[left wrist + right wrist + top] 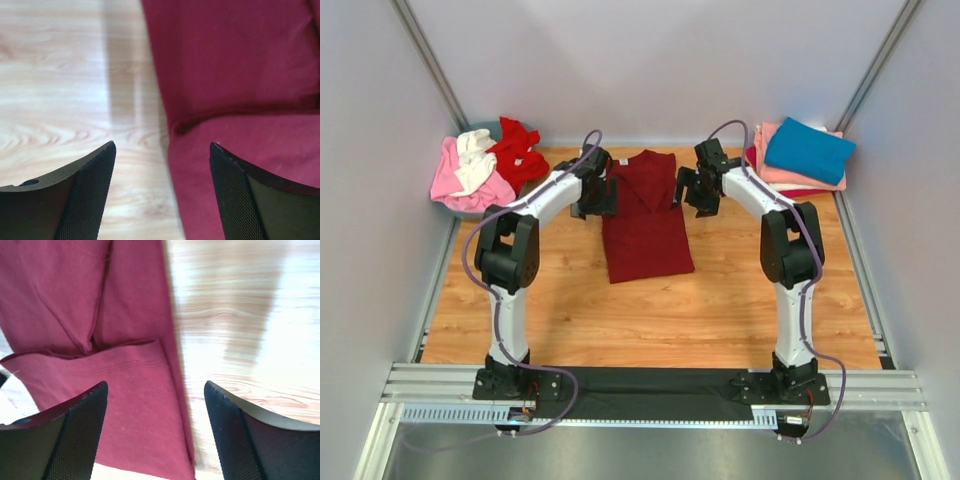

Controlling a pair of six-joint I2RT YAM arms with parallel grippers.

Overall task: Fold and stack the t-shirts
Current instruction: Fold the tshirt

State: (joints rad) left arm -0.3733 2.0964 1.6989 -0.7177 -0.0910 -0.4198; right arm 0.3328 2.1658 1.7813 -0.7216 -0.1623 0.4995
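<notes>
Lying flat on the table (740, 300) near the middle of its far edge, the dark maroon t-shirt (645, 215) forms a narrow lengthwise strip with its sides turned in over the body (the right wrist view shows a folded flap lying across it). The left gripper (595, 195) hangs just over the shirt's left edge and the right gripper (695, 190) just over its right edge. Both have their jaws spread with nothing between them; only cloth and bare wood show in the gaps.

I judge the side folds done and the crosswise fold the step in hand. That move calls for both grippers to pinch matching corners at one end of the strip and carry it evenly over the other end.

In the far right corner a teal-blue t-shirt (810, 150) tops a folded pink t-shirt (800, 178). In the far left corner a crumpled pink t-shirt (450, 180), a white t-shirt (475, 165) and a bright red t-shirt (518, 150) wait in a heap.
</notes>
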